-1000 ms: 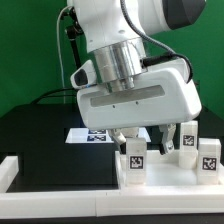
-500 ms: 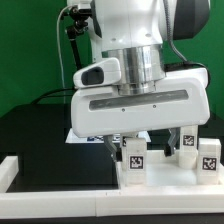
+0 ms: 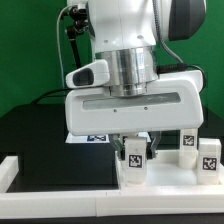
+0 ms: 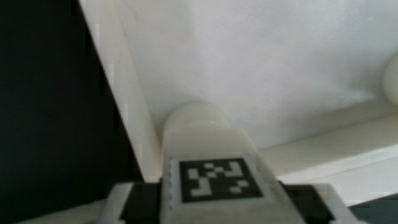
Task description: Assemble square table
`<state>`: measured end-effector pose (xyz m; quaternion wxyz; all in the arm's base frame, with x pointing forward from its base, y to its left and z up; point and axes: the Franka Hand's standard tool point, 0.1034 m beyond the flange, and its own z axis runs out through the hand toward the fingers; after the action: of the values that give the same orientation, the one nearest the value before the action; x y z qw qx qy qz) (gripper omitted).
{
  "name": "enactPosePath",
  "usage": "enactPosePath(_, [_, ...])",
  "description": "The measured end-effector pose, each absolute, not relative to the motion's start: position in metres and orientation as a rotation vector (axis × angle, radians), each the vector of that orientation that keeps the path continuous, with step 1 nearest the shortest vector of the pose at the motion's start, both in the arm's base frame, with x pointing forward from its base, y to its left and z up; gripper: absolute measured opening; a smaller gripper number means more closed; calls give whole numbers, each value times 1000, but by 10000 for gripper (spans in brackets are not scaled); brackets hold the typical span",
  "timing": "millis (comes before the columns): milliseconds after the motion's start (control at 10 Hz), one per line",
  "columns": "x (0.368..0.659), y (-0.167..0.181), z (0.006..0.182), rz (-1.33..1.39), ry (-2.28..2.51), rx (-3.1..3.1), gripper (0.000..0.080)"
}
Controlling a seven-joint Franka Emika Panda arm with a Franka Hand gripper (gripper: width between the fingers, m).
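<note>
Gripper (image 3: 133,147) drops over the upright leg (image 3: 133,158): it stands between the fingers, jaws narrowing, contact not clear.

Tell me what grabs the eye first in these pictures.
The big white gripper fills the middle of the exterior view, lowered over a short white leg with a black-and-white tag, its fingers on either side of that leg. Two more tagged legs stand at the exterior view's right. In the wrist view the tagged leg fills the foreground between the fingers, with the white table slab behind it.
</note>
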<state>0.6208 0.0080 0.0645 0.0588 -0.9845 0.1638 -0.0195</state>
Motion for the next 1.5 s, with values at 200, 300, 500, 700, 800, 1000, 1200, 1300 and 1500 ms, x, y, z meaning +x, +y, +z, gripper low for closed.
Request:
enactPosePath(200, [621,8,64,-45,701,-2930,290])
enactPosePath(300, [621,7,65,-35,854,-2882,288])
enactPosePath(500, [622,6,63,-14,1323,-2648,288])
enactPosePath(700, [621,7,62,35,1688,-2363,288])
enactPosePath(800, [621,7,62,59,1802,-2254,288])
enactPosePath(1000, [622,8,61,59,1844,-2217,288])
enactPosePath(1200, [620,18,60,39,1723,-2325,510])
enactPosePath(1300, [621,15,63,16,1476,-2494,510])
enactPosePath(1500, [628,12,69,-64,1012,-2758,623])
